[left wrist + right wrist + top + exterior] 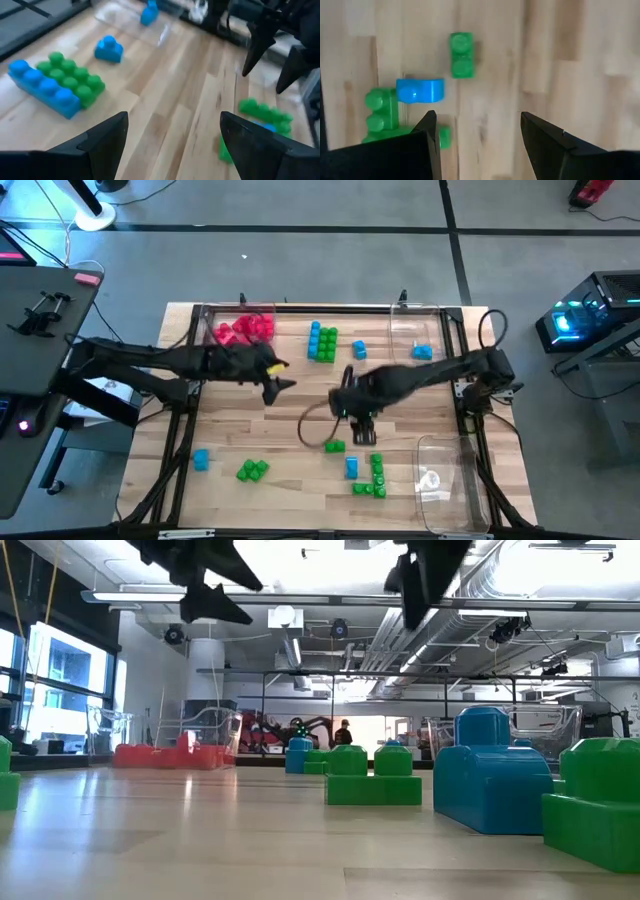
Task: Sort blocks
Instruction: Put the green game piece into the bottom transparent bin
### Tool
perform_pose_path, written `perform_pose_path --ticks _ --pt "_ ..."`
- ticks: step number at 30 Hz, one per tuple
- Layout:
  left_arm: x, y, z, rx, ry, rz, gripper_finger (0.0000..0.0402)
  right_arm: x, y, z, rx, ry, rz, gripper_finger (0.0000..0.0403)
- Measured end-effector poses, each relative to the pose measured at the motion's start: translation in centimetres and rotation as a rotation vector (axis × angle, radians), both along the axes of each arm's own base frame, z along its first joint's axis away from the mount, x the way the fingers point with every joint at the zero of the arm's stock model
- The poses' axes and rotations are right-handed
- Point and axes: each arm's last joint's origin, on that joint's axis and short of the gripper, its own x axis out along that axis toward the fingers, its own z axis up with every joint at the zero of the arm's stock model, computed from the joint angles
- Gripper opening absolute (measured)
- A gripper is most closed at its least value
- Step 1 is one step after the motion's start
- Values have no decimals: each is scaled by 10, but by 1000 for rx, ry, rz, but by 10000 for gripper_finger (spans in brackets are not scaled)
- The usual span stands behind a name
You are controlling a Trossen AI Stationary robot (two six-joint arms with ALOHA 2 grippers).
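While both grippers hover mid-table, fingers open, empty, blocks (322,342) scattered around

bare table centre (300,395), blocks (322,342) around

The green studded plastic brick (604,802) is cut off by the low view's right edge, and another green brick (8,773) by its left edge.
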Motion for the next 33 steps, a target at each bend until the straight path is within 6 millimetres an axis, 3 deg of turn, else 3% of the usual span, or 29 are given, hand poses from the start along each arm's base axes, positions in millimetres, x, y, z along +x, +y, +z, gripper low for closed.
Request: perform_pose_path --ticks 4,7,12,16,25,33 --pt "10 -6 -13 12 62 -28 300 2 15 -41 10 -56 72 167" --pt "15 -5 -17 12 63 -28 300 8 20 -57 26 -157 77 167" --pt "19 -6 -9 2 -28 -41 300 13 23 -80 10 -253 134 167" --pt "19 -7 1 -35 -115 -62 300 17 27 -102 -7 -217 197 167" --pt "10 -17 12 -111 -182 -66 300 28 36 -135 -51 -196 212 167" --pt "11 -21 18 -134 -235 -69 300 29 36 -147 -60 -167 210 155"
